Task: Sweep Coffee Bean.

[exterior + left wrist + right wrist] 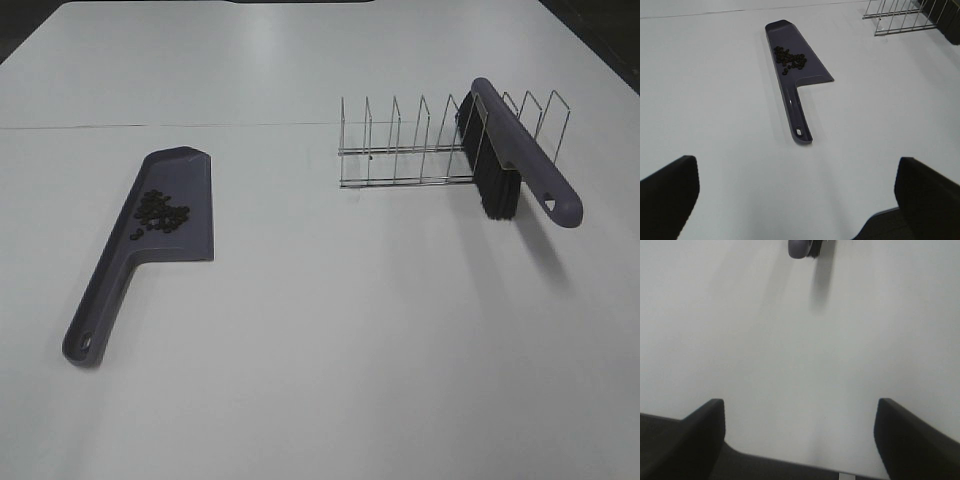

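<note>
Coffee beans (161, 211) lie in the dustpan (180, 215); brush (510, 160) racked; sweeping appears complete. Left gripper (795, 187) and right gripper (800, 432) jaws apart, empty; nothing further seems required.

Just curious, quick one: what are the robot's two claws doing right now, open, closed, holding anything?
Left gripper: open, holding nothing, back from the purple plastic dustpan.
Right gripper: open, holding nothing.
</note>
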`<control>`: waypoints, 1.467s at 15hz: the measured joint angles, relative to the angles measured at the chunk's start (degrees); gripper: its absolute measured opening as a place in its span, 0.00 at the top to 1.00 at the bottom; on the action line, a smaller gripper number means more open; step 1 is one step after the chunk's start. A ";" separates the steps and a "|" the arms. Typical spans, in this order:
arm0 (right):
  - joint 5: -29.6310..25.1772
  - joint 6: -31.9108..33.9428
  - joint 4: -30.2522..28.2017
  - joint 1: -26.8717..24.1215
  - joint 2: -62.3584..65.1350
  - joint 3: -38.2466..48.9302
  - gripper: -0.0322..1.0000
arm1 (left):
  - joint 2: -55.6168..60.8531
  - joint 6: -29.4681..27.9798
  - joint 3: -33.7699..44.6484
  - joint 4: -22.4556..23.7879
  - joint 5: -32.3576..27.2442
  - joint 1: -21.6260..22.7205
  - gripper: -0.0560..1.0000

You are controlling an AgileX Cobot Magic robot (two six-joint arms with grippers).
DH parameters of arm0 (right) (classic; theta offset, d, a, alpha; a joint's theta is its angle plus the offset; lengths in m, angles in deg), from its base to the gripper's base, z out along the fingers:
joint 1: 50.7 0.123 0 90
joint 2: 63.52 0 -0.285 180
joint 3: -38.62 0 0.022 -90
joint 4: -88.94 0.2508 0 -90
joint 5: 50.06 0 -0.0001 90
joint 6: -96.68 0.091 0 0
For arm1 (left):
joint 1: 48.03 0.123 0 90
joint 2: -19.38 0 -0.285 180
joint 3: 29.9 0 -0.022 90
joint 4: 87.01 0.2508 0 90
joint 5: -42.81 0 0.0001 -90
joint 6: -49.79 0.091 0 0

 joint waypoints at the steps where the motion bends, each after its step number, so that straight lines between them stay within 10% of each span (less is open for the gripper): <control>1: 0.00 -0.17 0.17 0.00 2.58 0.00 0.27 | 0.00 -0.46 0.00 0.00 0.00 0.00 0.01; 18: -0.11 -0.23 2.35 0.00 10.20 0.11 0.27 | 0.00 -5.79 0.00 3.72 0.11 0.11 0.01; 22: -0.11 -0.23 2.35 0.00 10.20 0.11 0.27 | 1.03 -5.79 0.00 3.72 0.11 9.85 0.01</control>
